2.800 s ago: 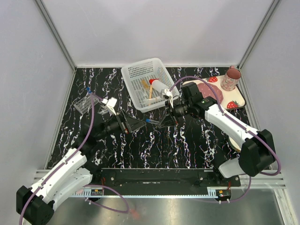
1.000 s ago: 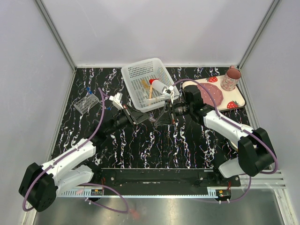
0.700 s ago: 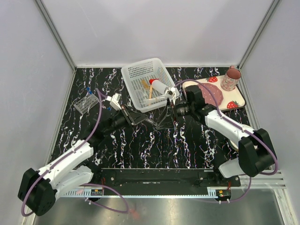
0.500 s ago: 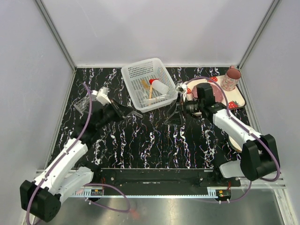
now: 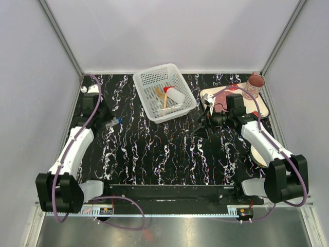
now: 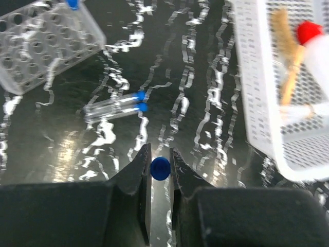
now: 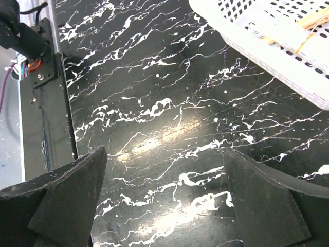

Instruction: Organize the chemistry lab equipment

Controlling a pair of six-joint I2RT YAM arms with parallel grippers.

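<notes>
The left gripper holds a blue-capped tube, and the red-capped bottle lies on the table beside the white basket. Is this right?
No: the top view shows the red-capped bottle lying inside the white basket, not beside it. The left gripper does hold a blue-capped tube.

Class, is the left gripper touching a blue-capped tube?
Touching. The left wrist view shows the left gripper clamped on the blue-capped tube, fingers against its cap.

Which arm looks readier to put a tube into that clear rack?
Left. The left gripper pinches a blue-capped tube, and the rack sits just ahead of it. The right gripper is open and empty, over by the basket.
</notes>
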